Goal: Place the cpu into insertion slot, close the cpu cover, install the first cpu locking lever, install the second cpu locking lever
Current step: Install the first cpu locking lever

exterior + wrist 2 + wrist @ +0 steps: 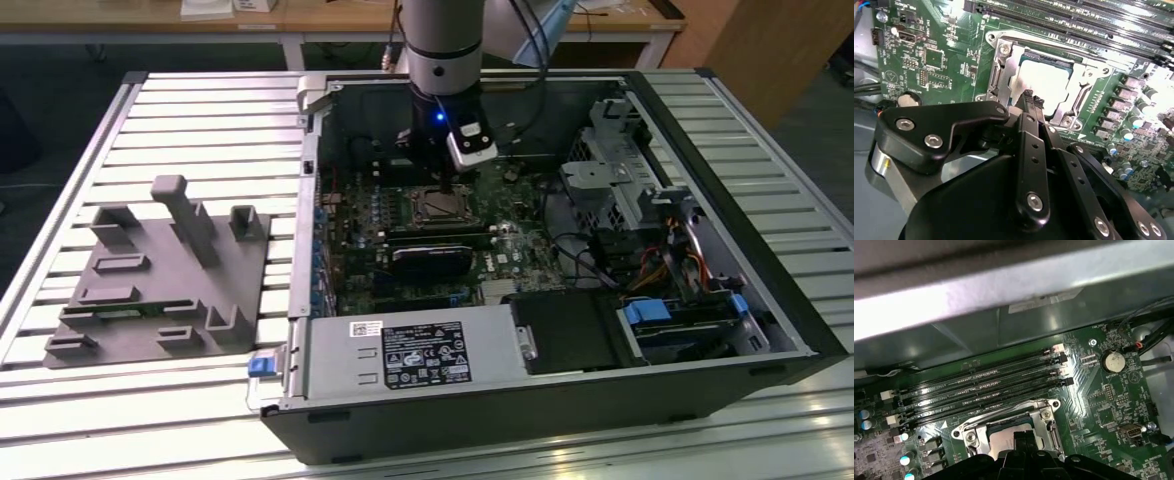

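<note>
One arm w/ one gripper [442,172], reaching down into the open PC case [747,330] at upper centre of the exterior view. In the second wrist view the gripper [1032,100] fingers sit pressed together, narrow, nothing between them, tips just over the near edge of the cpu [1041,85].

One cpu, silvery top, already seated in the one insertion slot [1004,57]; in the first wrist view the cpu [1004,442] lies low centre, partly behind the fingers. One cpu cover [1081,75], silvery frame, lies down around the chip w/ its window showing the chip top. Can't tell if the levers are latched.

Four long black memory slots [984,382] run side by side just beside the socket in the first wrist view; one round coin battery [1113,361] at mid right of that frame. Green motherboard [929,55] all round.

Surface: case sits on a slatted metal table [200,110]. One grey fixture block [154,275] w/ several upright posts lies at mid left of the exterior view, well apart from the case. Room: wooden bench [334,20] along the top edge.
</note>
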